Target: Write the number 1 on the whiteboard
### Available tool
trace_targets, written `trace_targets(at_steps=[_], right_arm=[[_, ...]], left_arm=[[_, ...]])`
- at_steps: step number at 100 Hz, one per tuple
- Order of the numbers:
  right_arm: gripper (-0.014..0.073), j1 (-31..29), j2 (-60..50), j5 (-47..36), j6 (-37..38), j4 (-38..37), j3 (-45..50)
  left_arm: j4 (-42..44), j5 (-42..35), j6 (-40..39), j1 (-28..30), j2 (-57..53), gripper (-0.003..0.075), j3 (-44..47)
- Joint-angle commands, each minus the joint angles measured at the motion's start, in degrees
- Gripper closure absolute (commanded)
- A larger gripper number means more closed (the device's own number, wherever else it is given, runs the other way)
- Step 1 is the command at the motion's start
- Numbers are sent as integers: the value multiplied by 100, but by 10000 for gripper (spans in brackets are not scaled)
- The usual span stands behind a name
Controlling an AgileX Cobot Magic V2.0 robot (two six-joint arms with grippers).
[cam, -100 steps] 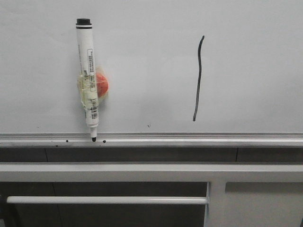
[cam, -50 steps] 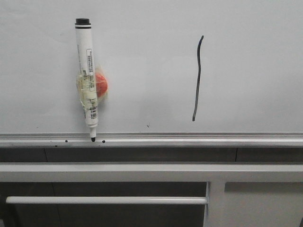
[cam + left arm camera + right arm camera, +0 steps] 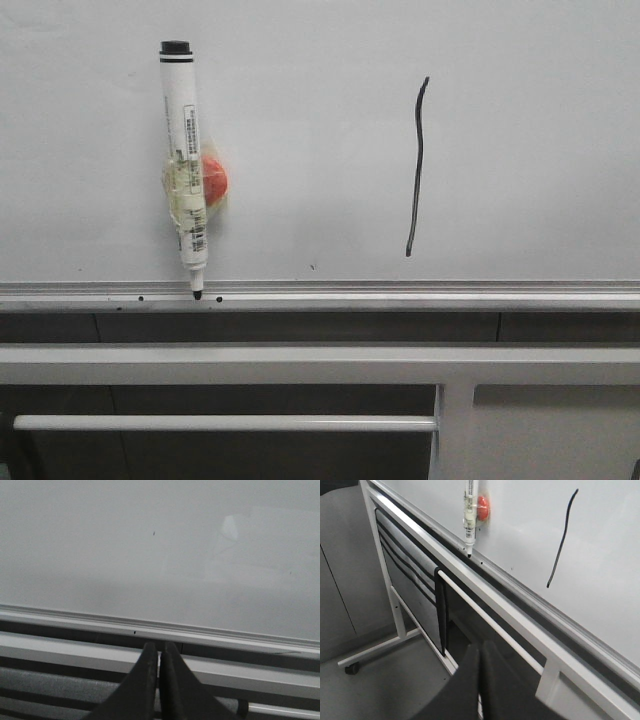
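Front view: whiteboard (image 3: pixel 300 150) bears the number 1 (image 3: pixel 418 165); both wrist views show each hand (image 3: pixel 159 655) (image 3: pixel 480 655) closed, empty.

I see my left gripper (image 3: pixel 159 655) and right gripper (image 3: pixel 480 652) both closed, empty, held back from the whiteboard (image 3: pixel 320 150).

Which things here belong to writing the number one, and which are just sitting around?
Job:
whiteboard
number 1
marker pen, taped to an orange magnet

Just there:
aluminium rail
grey frame bars
both grippers, shut, holding nothing
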Motion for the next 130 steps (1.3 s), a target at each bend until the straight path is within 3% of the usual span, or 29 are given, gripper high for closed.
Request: trace_targets(at_steps=[1, 43, 130], right_arm=[[658, -12, 58, -187, 7, -192, -131], [658, -12, 58, -187, 7, -192, -131], [658, -12, 58, -171, 7, -201, -131]], left_arm=[[278, -302, -249, -66, -143, 741, 43], [361, -265, -288, -721, -143, 741, 43], [248, -265, -288, -724, -132, 741, 43]])
